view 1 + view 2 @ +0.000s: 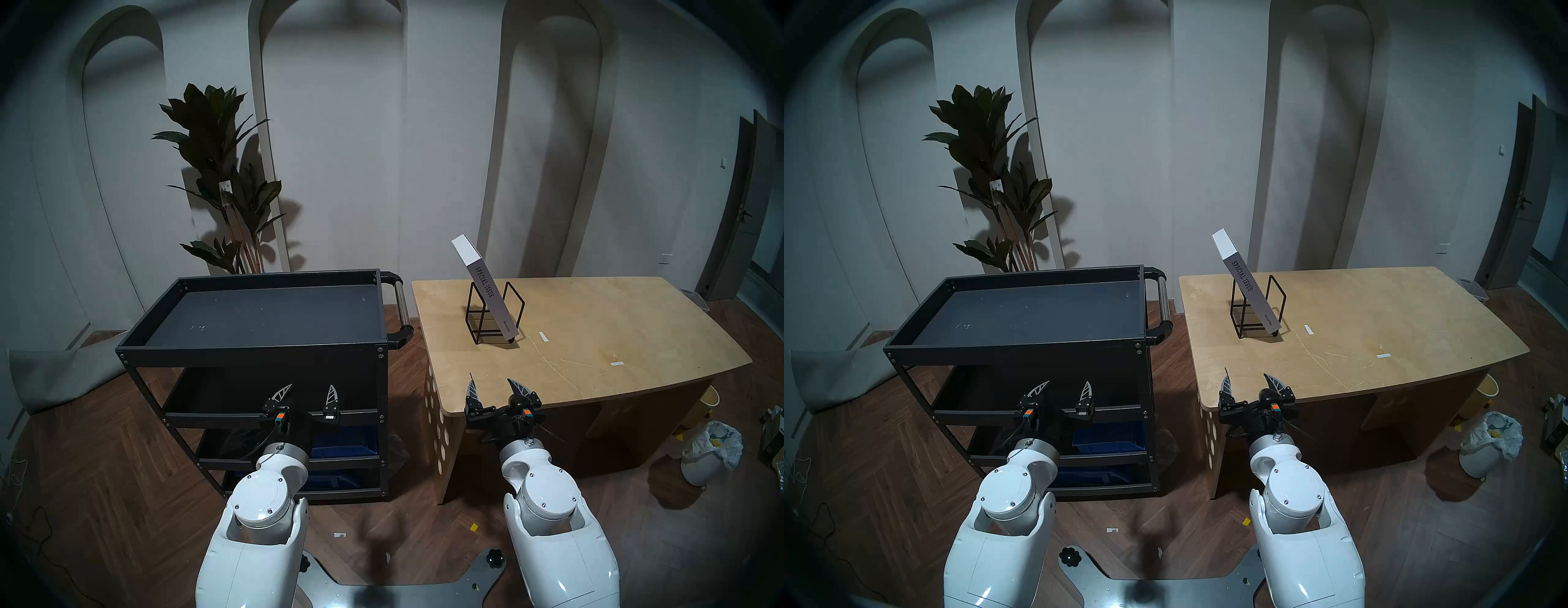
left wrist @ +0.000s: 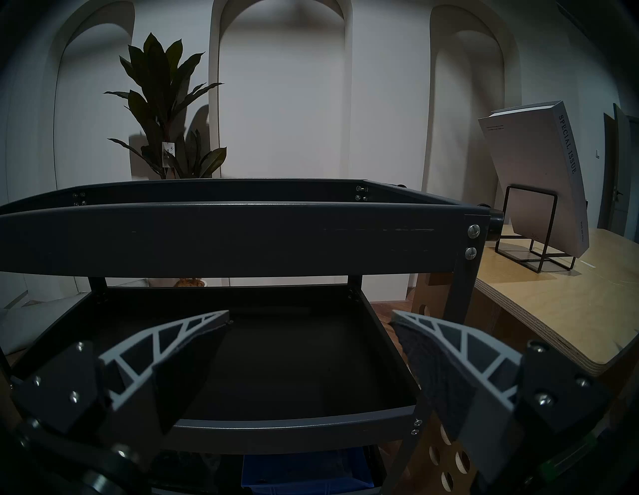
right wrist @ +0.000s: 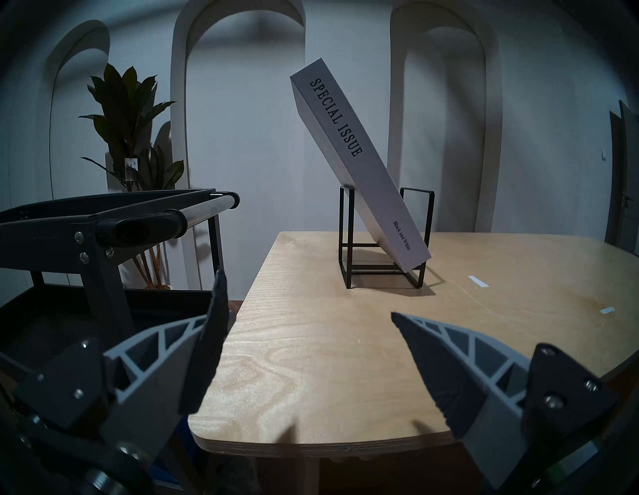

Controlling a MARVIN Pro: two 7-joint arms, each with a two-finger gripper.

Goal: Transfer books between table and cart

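Note:
A tall grey book (image 1: 488, 288) with "SPECIAL ISSUE" on its spine leans to the left in a black wire rack (image 1: 494, 312) on the plywood table (image 1: 594, 339). It also shows in the right wrist view (image 3: 359, 166) and the left wrist view (image 2: 539, 179). The black cart (image 1: 263, 322) stands left of the table, its top tray bare. My left gripper (image 1: 309, 392) is open and empty in front of the cart's second shelf. My right gripper (image 1: 494, 384) is open and empty over the table's near left corner, well short of the book.
The cart's silver-and-black handle (image 1: 401, 310) faces the table across a narrow gap. A potted plant (image 1: 220, 178) stands behind the cart. Blue bins (image 1: 343, 441) sit on the cart's lower shelves. A bagged waste bin (image 1: 708, 454) stands on the floor at the right.

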